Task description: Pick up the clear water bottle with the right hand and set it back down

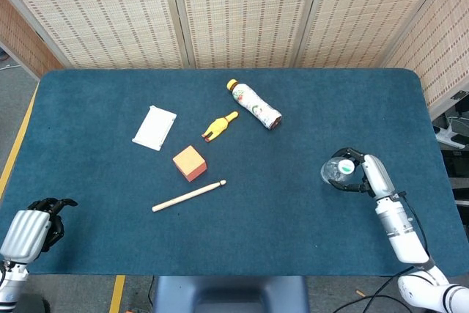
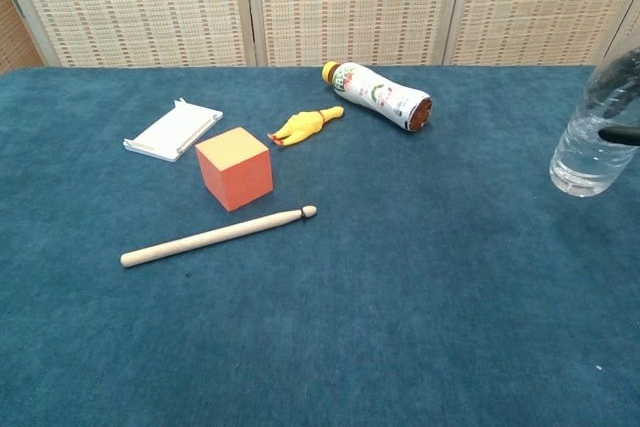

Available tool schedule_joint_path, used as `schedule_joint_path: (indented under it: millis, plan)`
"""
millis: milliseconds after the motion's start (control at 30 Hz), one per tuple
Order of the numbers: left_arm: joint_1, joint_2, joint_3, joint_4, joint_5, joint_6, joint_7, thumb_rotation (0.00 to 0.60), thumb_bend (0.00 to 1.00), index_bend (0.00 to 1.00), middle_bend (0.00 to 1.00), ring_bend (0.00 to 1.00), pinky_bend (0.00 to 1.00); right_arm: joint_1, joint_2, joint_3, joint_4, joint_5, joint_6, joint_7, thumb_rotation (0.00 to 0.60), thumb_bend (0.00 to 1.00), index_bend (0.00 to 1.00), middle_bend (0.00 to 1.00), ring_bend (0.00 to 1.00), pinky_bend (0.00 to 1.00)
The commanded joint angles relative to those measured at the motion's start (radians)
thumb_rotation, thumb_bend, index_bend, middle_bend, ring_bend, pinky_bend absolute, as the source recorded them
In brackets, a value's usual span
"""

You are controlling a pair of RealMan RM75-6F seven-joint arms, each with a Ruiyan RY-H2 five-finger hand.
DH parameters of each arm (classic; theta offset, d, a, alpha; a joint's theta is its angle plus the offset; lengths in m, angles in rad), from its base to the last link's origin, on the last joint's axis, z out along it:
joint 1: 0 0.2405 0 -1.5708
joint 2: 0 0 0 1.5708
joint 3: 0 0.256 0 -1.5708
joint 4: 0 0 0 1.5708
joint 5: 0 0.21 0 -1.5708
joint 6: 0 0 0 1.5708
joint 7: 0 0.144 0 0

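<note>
Two hands in view, one at the near left corner of the table (image 1: 88,100), one over its right half. At 8 o'clock in the head view, off the near left corner: left hand (image 1: 29,229), dark fingers curled in on nothing. At about 10 o'clock of the table's middle: white pad (image 1: 154,127) (image 2: 173,129) lying flat, well apart from the hands. Just right of it and nearer: orange cube (image 1: 190,163) (image 2: 234,168), with a wooden stick (image 1: 188,196) (image 2: 217,236) lying slantwise at its 6 o'clock, close by but not touching. At the cube's 1 o'clock: small yellow toy (image 1: 219,126) (image 2: 305,125) on its side. Further right, toward 12 o'clock of the table: labelled drink bottle (image 1: 253,104) (image 2: 377,94) on its side, yellow cap pointing to the far left. At 4 o'clock, near the right edge: clear bottle (image 1: 338,169) (image 2: 595,137), roughly upright, green-and-white cap facing up in the head view. Clasped around it from the right: right hand (image 1: 360,174), dark fingers wrapped about the bottle's body. In the chest view, only the bottle's lower body shown at the right edge, crossed by a dark finger; cannot tell whether its base touches the cloth or hangs just above it.
</note>
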Motion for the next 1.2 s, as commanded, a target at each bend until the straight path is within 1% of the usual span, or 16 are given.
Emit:
schedule_joint_path:
  millis: [33,133,233,300,400,433,533,600,667,733,900,1033,1100,1200]
  plan:
    - [-0.001,0.001,0.001,0.000,0.002,-0.001,-0.009,0.600,0.46,0.36,0.45,0.34,0.42,-0.010,0.062,0.011,-0.190,-0.094,0.065,0.053,0.600,0.36,0.83,0.73,0.64,0.61]
    - [0.000,0.004,0.002,-0.002,0.002,0.001,-0.017,0.600,0.46,0.36,0.45,0.34,0.42,-0.010,0.101,-0.006,-0.222,-0.105,0.043,0.086,0.600,0.36,0.83,0.73,0.64,0.61]
    - [0.001,0.003,0.000,0.000,0.001,0.004,-0.015,0.600,0.46,0.36,0.45,0.34,0.42,-0.008,0.085,-0.008,-0.180,-0.068,0.002,0.055,0.600,0.36,0.83,0.73,0.64,0.61]
    - [0.001,0.002,0.000,0.001,0.001,0.004,-0.015,0.600,0.46,0.36,0.45,0.34,0.42,-0.005,0.061,-0.004,-0.135,-0.033,-0.032,0.037,0.600,0.36,0.83,0.73,0.64,0.61]
    - [0.001,0.003,0.000,-0.002,0.002,0.005,-0.011,0.600,0.46,0.36,0.45,0.34,0.42,-0.001,0.005,0.003,-0.028,0.027,-0.086,-0.009,0.600,0.36,0.83,0.73,0.64,0.61]
    - [0.000,0.003,0.000,-0.003,0.000,0.002,-0.009,0.600,0.46,0.36,0.45,0.34,0.42,0.000,-0.023,0.009,0.022,0.050,-0.101,-0.031,0.600,0.36,0.83,0.73,0.64,0.61]
    - [-0.001,0.003,-0.001,-0.003,-0.002,-0.001,-0.008,0.600,0.46,0.36,0.45,0.34,0.42,-0.001,-0.086,0.026,0.125,0.081,-0.110,-0.063,0.600,0.36,0.83,0.73,0.64,0.61]
    - [0.000,0.002,0.000,-0.001,-0.003,0.000,-0.007,0.600,0.46,0.36,0.45,0.34,0.42,-0.002,-0.098,0.030,0.142,0.071,-0.099,-0.045,0.600,0.36,0.83,0.73,0.64,0.61]
    - [0.000,0.001,-0.001,-0.001,-0.002,0.001,-0.006,0.600,0.46,0.36,0.45,0.34,0.42,-0.003,-0.093,0.031,0.131,0.050,-0.080,-0.029,0.600,0.36,0.83,0.73,0.64,0.61]
    - [0.000,0.001,0.001,-0.001,-0.001,0.000,-0.004,0.600,0.46,0.36,0.45,0.34,0.42,-0.006,-0.076,0.032,0.094,0.012,-0.033,-0.024,0.600,0.36,0.83,0.73,0.64,0.61]
    - [0.000,0.001,0.001,-0.002,0.000,0.001,-0.001,0.600,0.46,0.36,0.45,0.34,0.42,-0.021,-0.014,0.034,-0.043,-0.068,0.075,-0.026,0.600,0.36,0.83,0.73,0.64,0.61]
    - [0.001,0.001,0.000,-0.003,-0.001,0.002,-0.002,0.600,0.46,0.36,0.45,0.34,0.42,-0.035,0.024,0.034,-0.116,-0.101,0.126,-0.022,0.600,0.36,0.83,0.73,0.64,0.61]
    - [0.001,0.001,0.000,-0.002,-0.002,0.001,-0.003,0.600,0.46,0.36,0.45,0.34,0.42,-0.038,0.028,0.033,-0.119,-0.100,0.128,-0.030,0.600,0.36,0.83,0.73,0.64,0.61]
    - [-0.001,0.000,0.000,-0.001,-0.002,-0.001,-0.003,0.600,0.46,0.36,0.45,0.34,0.42,-0.036,0.018,0.028,-0.092,-0.073,0.090,-0.042,0.600,0.36,0.83,0.73,0.64,0.61]
